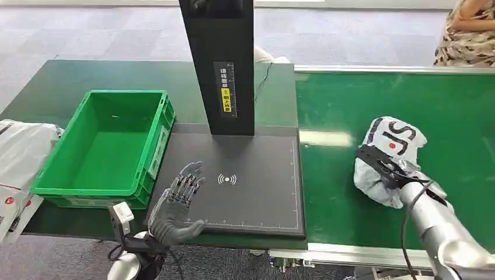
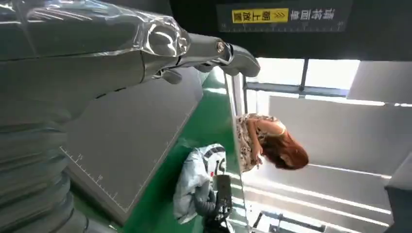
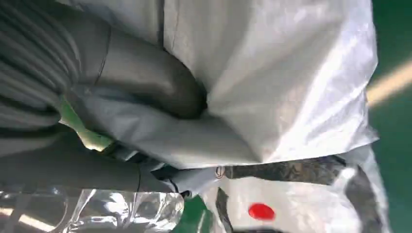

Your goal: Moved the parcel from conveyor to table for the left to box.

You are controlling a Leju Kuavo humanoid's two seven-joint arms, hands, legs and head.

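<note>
Right hand (image 1: 390, 170) grips the crumpled grey plastic parcel (image 1: 390, 156) on the green conveyor belt (image 1: 455, 122), thumb pressed into it. Parcel's long axis runs ahead of the fingers, away from the robot. Left hand (image 1: 178, 204) empty, fingers spread wide.

I am seeing the parcel (image 1: 390, 160) lying on the conveyor (image 1: 455, 116) to my right, my right hand (image 1: 382, 168) gripping its near side. The crate (image 1: 108, 149) is sitting left of the mat (image 1: 257, 192), the post (image 1: 222, 64) standing behind it. My left hand (image 1: 178, 204) is hovering over the mat's near left corner.
</note>
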